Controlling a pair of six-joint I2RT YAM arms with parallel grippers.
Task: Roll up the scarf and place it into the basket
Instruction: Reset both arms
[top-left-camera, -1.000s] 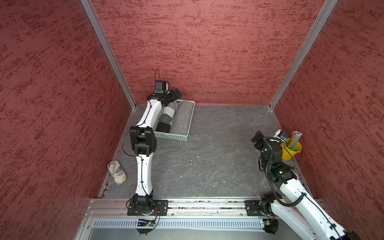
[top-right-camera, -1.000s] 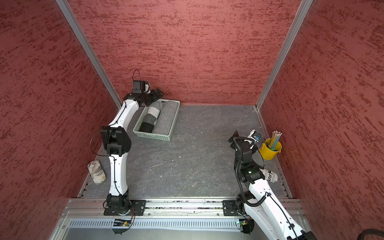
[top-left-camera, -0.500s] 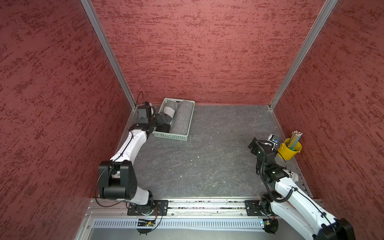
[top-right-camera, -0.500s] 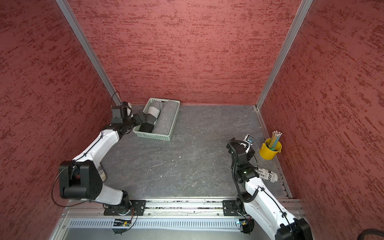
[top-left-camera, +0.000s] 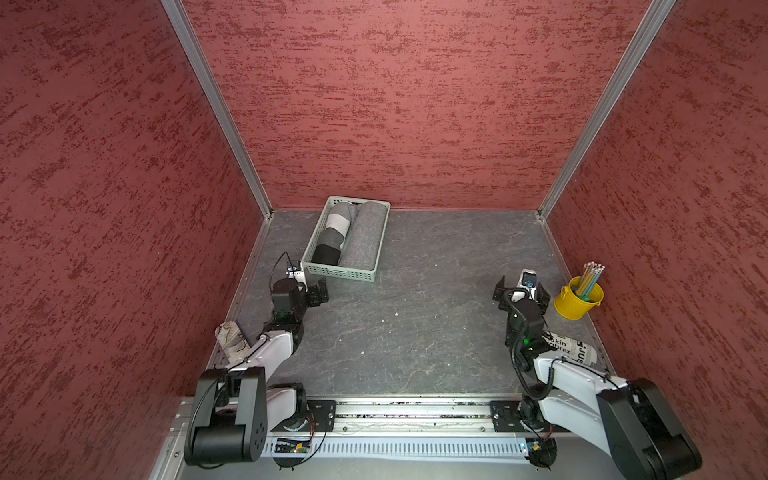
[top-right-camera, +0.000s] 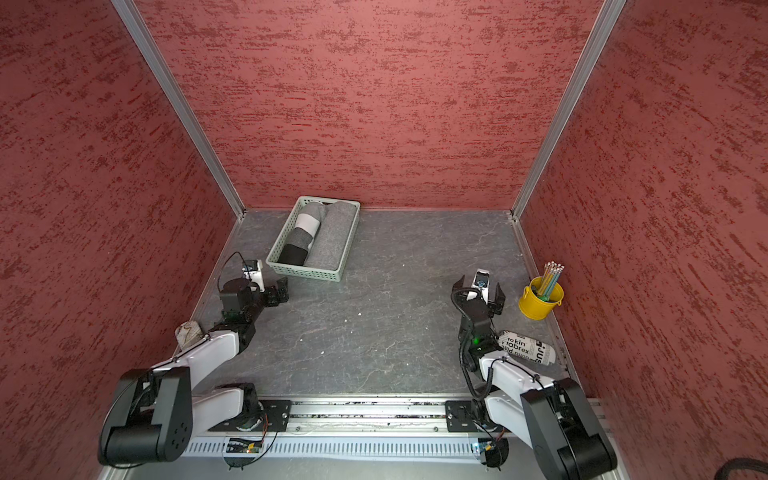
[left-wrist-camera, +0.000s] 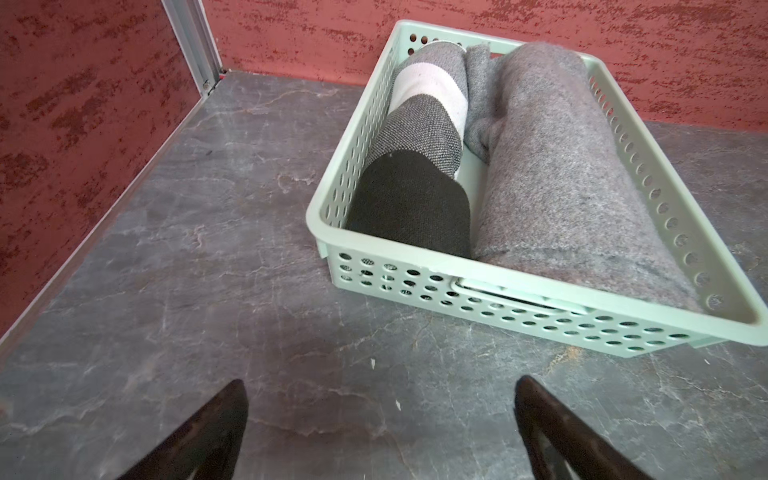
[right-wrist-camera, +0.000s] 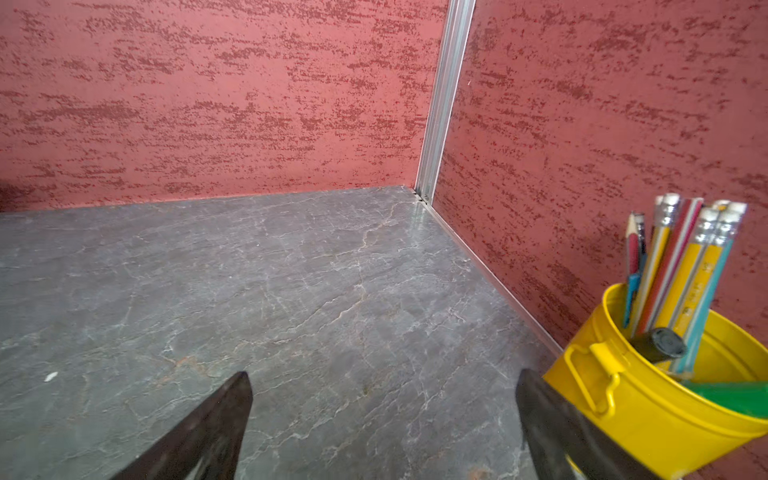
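Note:
The striped scarf (top-left-camera: 332, 235) (top-right-camera: 301, 235) (left-wrist-camera: 419, 137), banded grey, white, dark grey and black, lies rolled along the left side of the mint-green basket (top-left-camera: 340, 272) (top-right-camera: 307, 273) (left-wrist-camera: 498, 299) in the far left corner. My left gripper (top-left-camera: 318, 293) (top-right-camera: 278, 291) (left-wrist-camera: 380, 384) hangs low over the floor just in front of the basket's near end wall, open and holding nothing. Far off on the right side, my right gripper (top-left-camera: 520, 286) (top-right-camera: 478, 286) (right-wrist-camera: 382, 376) is open and empty.
A plain grey felt roll (top-left-camera: 365, 237) (left-wrist-camera: 561, 166) fills the basket's right side. A yellow bucket of pencils (top-left-camera: 577, 301) (top-right-camera: 540, 303) (right-wrist-camera: 648, 395) stands close beside the right gripper. A printed white bottle (top-left-camera: 569, 347) lies by the right arm, a crumpled beige item (top-left-camera: 228, 338) by the left wall.
My left arm has drawn back from above the basket and folded low in front of it, leaving the scarf inside. The right arm has settled lower near the bucket.

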